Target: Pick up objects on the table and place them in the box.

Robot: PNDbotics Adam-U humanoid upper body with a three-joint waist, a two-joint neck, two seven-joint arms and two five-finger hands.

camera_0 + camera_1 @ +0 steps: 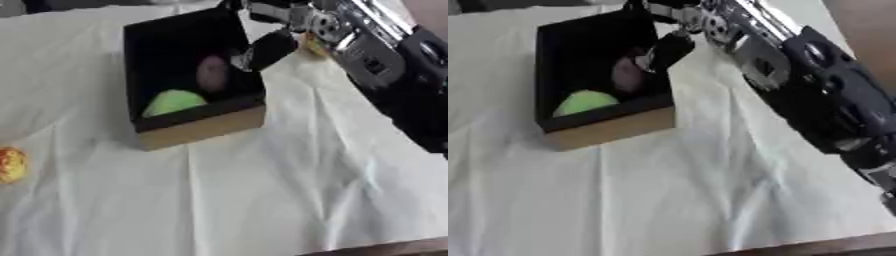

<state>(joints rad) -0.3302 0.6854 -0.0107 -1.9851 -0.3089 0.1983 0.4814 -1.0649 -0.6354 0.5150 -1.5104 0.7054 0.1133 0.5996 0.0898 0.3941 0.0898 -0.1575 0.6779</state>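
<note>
The box [197, 125], black inside with a plain tan outer wall, is sitting on the bench [262, 200], which is wearing a creased white cloth [667, 200]. It is lying towards the far left of the work area, its open top facing up and its near wall turned a little askew. Inside it a rounded yellow-green object [175, 102] is resting against the near wall, and a dull pinkish-brown oval object [213, 72] is lying just behind it, deeper in the dark interior.

The right arm [815, 95], black with silver joints, is reaching in from the right side and crossing diagonally up towards the box. The right hand [267, 50] is hanging over the box's right wall, with a dark thumb or finger pointing down into the opening near the pinkish-brown object. Whether it is touching that object cannot be told, but the hand is almost fully open.

Outside the box, a yellow and orange rounded object [10, 164] is lying on the cloth at the left edge of the left eye view, well apart from the box. Another small yellow object [312, 46] is partly showing behind the right hand, beyond the box's far right corner.
</note>
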